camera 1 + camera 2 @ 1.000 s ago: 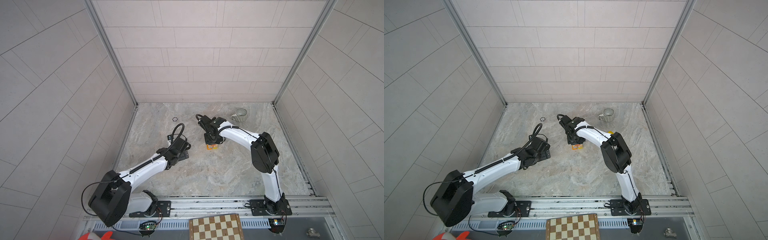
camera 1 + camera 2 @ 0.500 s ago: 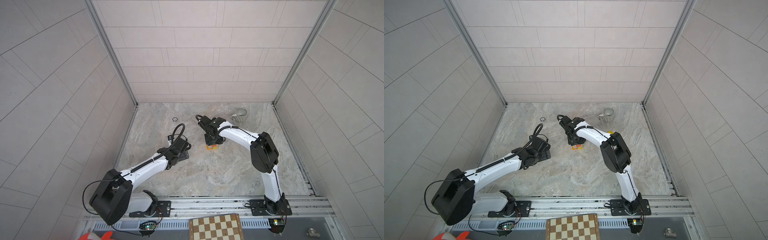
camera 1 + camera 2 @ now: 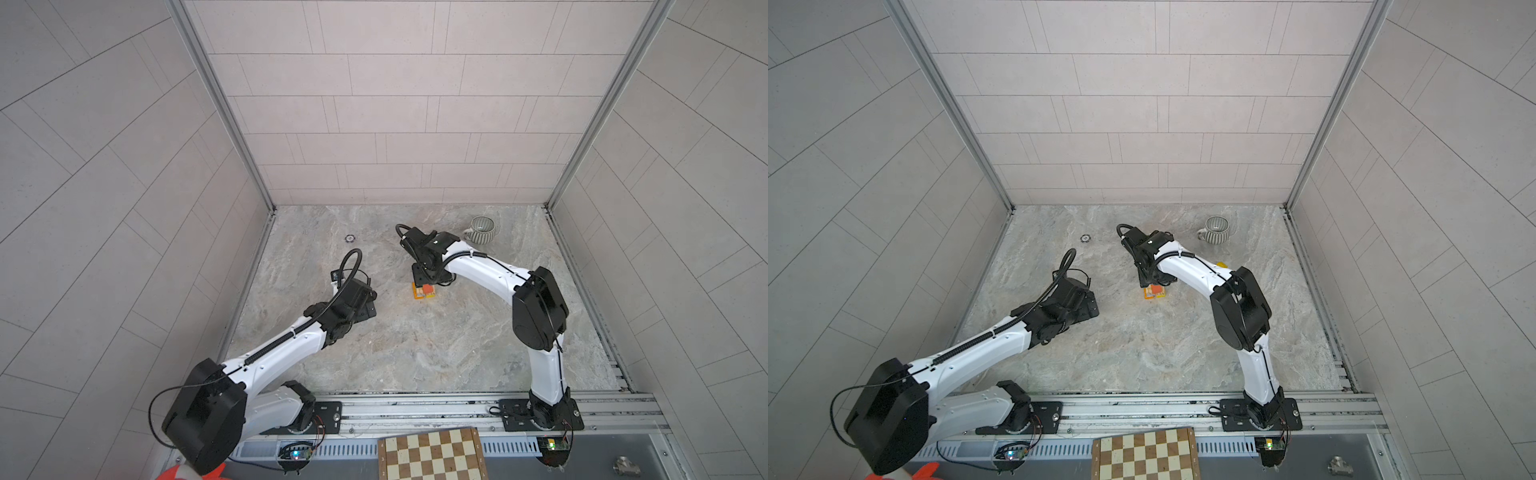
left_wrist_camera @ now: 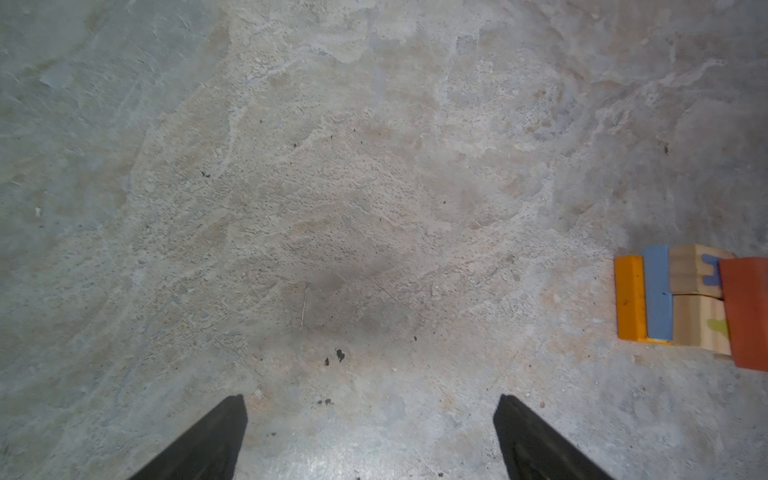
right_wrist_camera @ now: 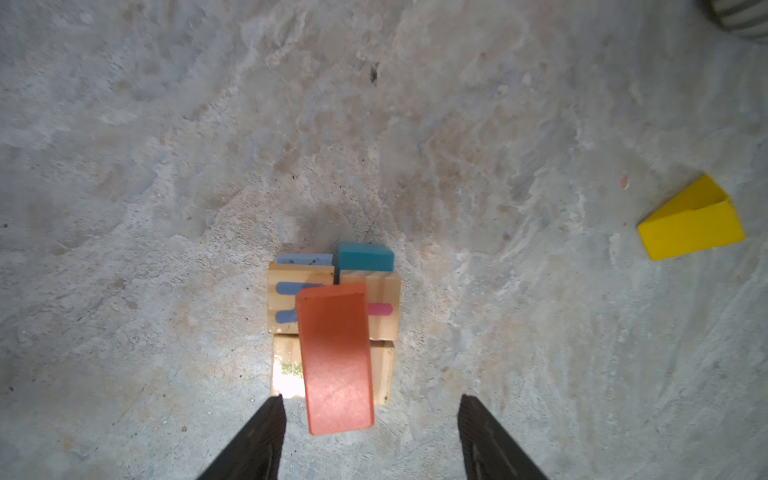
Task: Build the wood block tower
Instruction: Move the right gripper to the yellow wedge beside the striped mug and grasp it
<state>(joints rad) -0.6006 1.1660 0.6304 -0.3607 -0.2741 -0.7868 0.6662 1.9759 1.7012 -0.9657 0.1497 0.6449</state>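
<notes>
The tower [image 5: 332,316] is a low stack: blue blocks at the bottom, lettered natural cubes above, and a flat orange-red block [image 5: 334,361] on top that overhangs the near edge. My right gripper [image 5: 370,415] is open just above it, with a gap on both sides of the orange-red block. In both top views this gripper hangs over the tower [image 3: 424,291] [image 3: 1154,291]. A loose yellow wedge block [image 5: 692,222] lies to one side. My left gripper [image 4: 370,411] is open over bare floor, left of the tower [image 4: 685,299].
A grey-striped mug [image 3: 482,228] [image 3: 1219,228] stands at the back right. A small metal ring [image 3: 349,238] lies at the back left. The yellow wedge [image 3: 1222,264] shows beside the right forearm. A chessboard [image 3: 432,455] sits outside the front rail.
My right gripper's jaws have spread apart and let go of the orange-red block, which now rests on the stack. The left arm has barely moved.
</notes>
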